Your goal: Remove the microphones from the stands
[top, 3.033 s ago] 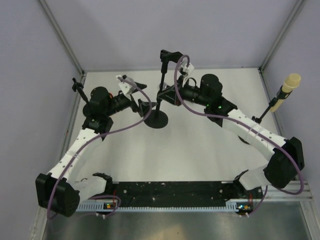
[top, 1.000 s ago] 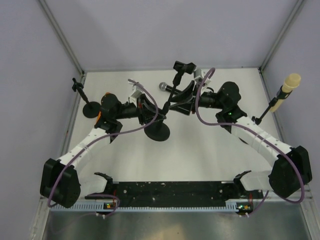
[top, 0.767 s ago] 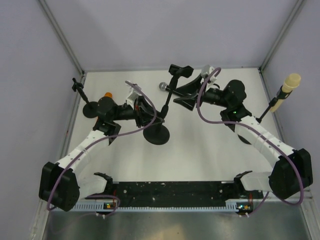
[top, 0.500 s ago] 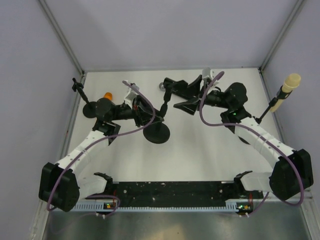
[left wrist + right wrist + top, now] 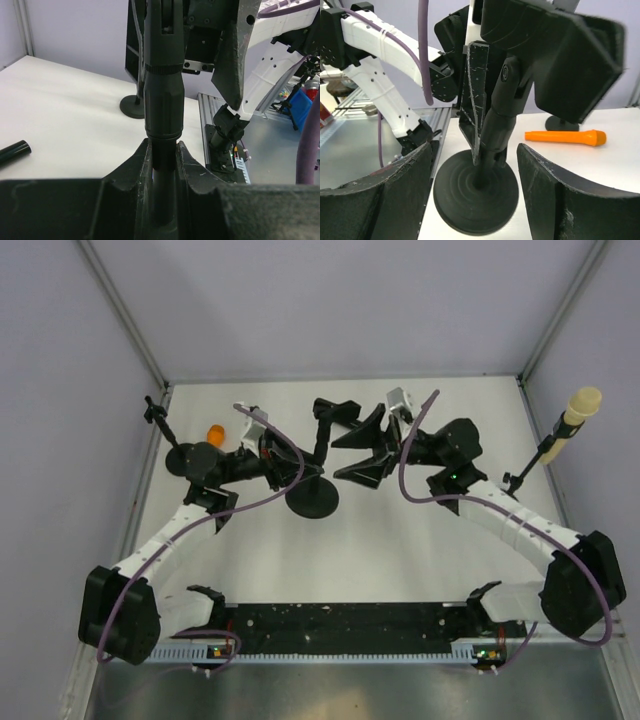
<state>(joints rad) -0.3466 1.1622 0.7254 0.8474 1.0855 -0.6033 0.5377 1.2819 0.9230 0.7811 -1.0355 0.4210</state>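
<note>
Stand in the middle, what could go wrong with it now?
The left gripper has its jaws shut on the pole of the stand, so a sideways pull might tip it off its round base. The right gripper, jaws open, sits very close to that pole and could bump it. The orange microphone lies loose on the table nearby and might get knocked and roll.

The stand (image 5: 312, 497) fills the gap between left pincer (image 5: 293, 465) and right pincer (image 5: 338, 460).
</note>
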